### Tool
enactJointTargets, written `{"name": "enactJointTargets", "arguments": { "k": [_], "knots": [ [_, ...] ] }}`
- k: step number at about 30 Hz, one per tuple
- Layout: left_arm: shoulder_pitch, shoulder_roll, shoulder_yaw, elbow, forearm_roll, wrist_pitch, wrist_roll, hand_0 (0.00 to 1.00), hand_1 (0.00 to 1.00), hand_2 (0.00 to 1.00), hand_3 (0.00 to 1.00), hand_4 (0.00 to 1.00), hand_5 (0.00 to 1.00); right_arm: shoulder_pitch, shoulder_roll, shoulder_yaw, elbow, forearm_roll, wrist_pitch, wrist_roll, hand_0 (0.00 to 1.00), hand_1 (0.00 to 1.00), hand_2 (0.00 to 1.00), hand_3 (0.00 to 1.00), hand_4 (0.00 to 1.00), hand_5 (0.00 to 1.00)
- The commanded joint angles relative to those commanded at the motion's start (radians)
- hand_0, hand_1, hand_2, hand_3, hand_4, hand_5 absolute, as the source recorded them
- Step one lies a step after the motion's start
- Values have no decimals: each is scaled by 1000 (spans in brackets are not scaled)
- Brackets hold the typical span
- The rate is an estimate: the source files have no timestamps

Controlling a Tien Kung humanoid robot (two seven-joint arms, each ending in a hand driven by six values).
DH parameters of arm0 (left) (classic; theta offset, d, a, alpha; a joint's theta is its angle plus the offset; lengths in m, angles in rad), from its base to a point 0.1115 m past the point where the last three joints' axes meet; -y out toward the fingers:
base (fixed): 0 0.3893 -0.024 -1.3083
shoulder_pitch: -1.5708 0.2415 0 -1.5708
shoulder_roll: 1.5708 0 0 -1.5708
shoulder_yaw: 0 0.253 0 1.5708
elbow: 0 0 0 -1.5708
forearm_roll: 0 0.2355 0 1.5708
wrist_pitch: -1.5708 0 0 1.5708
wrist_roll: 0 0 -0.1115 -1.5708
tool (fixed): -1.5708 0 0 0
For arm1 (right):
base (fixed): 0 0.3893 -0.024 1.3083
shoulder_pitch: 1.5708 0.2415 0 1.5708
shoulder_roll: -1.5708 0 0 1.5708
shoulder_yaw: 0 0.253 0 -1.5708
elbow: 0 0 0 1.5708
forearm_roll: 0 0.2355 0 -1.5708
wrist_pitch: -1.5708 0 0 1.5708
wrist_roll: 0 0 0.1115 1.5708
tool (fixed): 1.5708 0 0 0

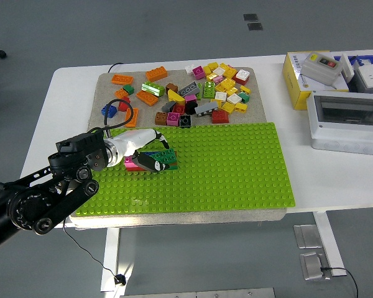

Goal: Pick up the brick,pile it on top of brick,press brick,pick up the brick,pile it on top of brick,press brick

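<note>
Fingers: the fingers (154, 162) of the left hand (140, 149) are curled over the dark green brick (165, 157), clamped on or pressing it; which of the two cannot be told from this angle.
Dark green brick: sits on the green baseplate (236, 161), toward its left side, about midway between the far and near edges.
Pink brick: a pink brick (132, 163) lies directly under or against the dark green brick, on its left; partly hidden by the hand.
Contact: whether the dark green brick is fully seated on the studs below is not visible.
Step in hand: judged to be placing or pressing the brick onto the one beneath.
Left arm: black, comes in from the baseplate's near left corner.
Right hand: not visible.
Loose bricks: a mixed pile (199, 93) lies on the grey mat (105, 84), beyond the baseplate's far edge.
Blue brick: a small blue brick (110, 111) lies apart from the pile, off the baseplate's far left corner.
Bench: the white bench (68, 105) carries the mat; boxes (336, 93) stand well to the right of the baseplate.
Risk one: off-centre pressure could tilt the brick so the studs fail to engage.
Risk two: lifting curled fingers away could drag an unseated brick off.
Risk three: the black cable (125, 115) looping near the wrist could snag.
</note>
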Motion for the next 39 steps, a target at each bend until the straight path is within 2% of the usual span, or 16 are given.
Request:
{"name": "enactJointTargets", "arguments": {
  "k": [10, 11, 16, 17, 39],
  "knots": [
    [-22, 4, 24, 6, 1, 3, -23, 972, 967, 956, 708, 753, 311, 2, -2, -3, 0, 6, -1, 4, 700, 634, 453, 752, 625, 998],
    [-23, 4, 26, 7, 2, 4, -25, 970, 962, 949, 692, 672, 207, 2, -2, -3, 0, 7, -1, 4, 700, 634, 453, 752, 625, 998],
    [-30, 4, 33, 11, 6, 8, -32, 970, 962, 949, 692, 672, 207, 2, -2, -3, 0, 6, -1, 4, 700, 634, 453, 752, 625, 998],
    [-31, 4, 35, 13, 6, 9, -34, 967, 959, 945, 687, 649, 183, 2, -2, -3, 0, 6, -1, 4, 700, 634, 453, 752, 623, 998],
    [-33, 4, 46, 19, -6, -2, -36, 964, 955, 942, 694, 669, 207, 0, -3, 4, 0, -4, 1, 3, 701, 634, 451, 750, 624, 998]
  ]
}}
